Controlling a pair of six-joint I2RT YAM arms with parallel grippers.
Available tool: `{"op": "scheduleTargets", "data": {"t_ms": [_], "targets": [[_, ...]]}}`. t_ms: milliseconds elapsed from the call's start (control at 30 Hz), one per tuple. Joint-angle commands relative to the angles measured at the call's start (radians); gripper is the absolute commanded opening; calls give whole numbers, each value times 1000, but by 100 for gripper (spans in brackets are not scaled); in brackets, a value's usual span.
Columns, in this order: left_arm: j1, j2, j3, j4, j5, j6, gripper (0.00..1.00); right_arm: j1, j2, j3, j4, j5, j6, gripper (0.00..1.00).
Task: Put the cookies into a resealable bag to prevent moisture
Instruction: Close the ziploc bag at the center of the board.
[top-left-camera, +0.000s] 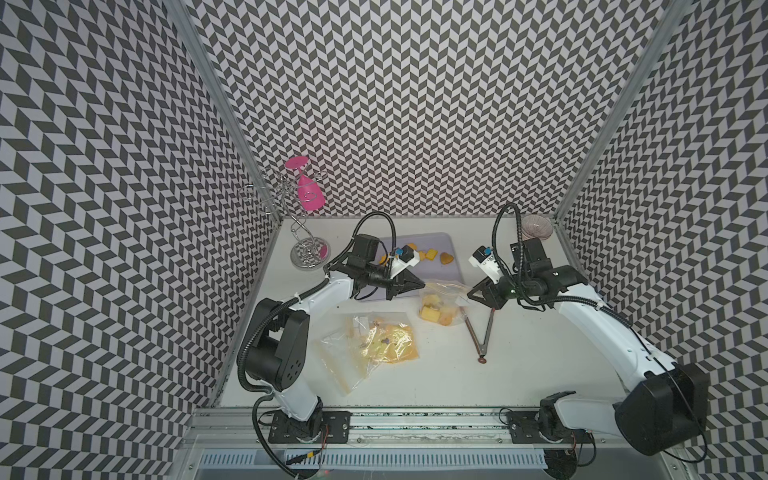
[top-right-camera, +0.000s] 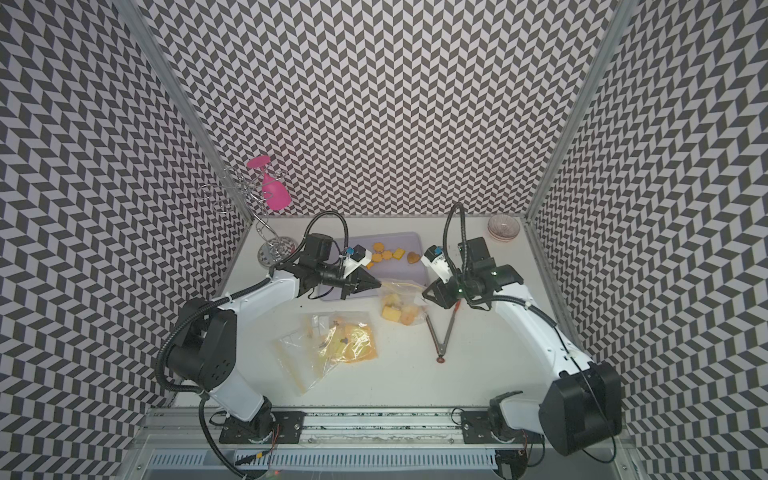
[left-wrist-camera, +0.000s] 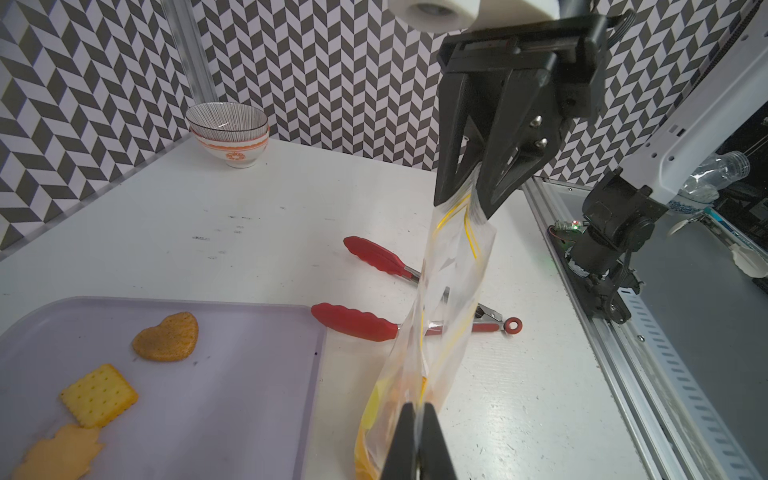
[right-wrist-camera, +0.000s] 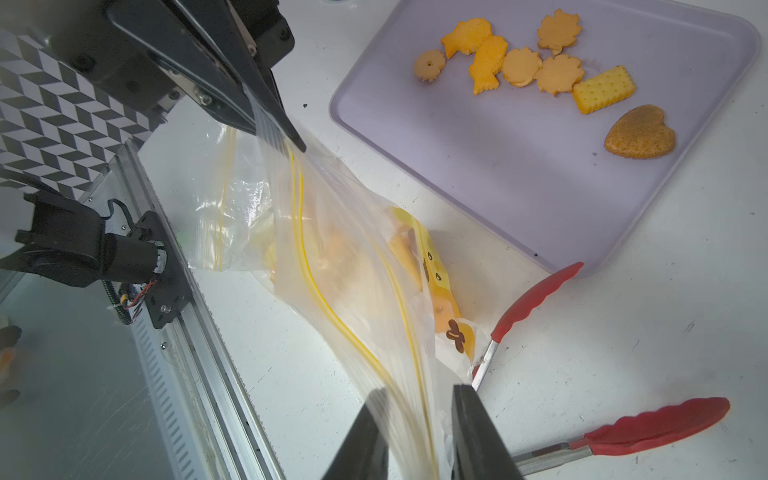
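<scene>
L gripper (right-wrist-camera: 287, 137) pinched tight on the bag (right-wrist-camera: 353, 257) rim. R gripper (right-wrist-camera: 419, 399) has its jaws apart, film slack btwn them. Some cookies (right-wrist-camera: 519, 68) sit in the bag, eight on the tray (right-wrist-camera: 478, 174). We'd hold L's pinch high, mouth up, and back R out straight w/o snagging film.

Eight small yellow-orange cookies (right-wrist-camera: 521, 66), mixed shapes plus a browner heart (right-wrist-camera: 640, 132), lie flat, clustered on the lilac tray (right-wrist-camera: 478, 174). More pieces sit low in the clear yellow-striped resealable bag (right-wrist-camera: 332, 257), its top edge hanging slack, just beside the tray.
</scene>
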Motion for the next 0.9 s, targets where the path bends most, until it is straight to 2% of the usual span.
{"op": "scheduleTargets", "data": {"t_ms": [0, 133, 667, 867], "targets": [[3, 13, 36, 5, 2, 6, 0, 34, -26, -8, 31, 48, -35, 30], [4, 14, 34, 5, -2, 6, 0, 72, -14, 1, 23, 149, -46, 30], [8, 21, 39, 5, -5, 3, 0, 84, -87, -39, 14, 221, -37, 26], [7, 19, 40, 5, -5, 2, 0, 94, -65, -33, 10, 230, -36, 26]]}}
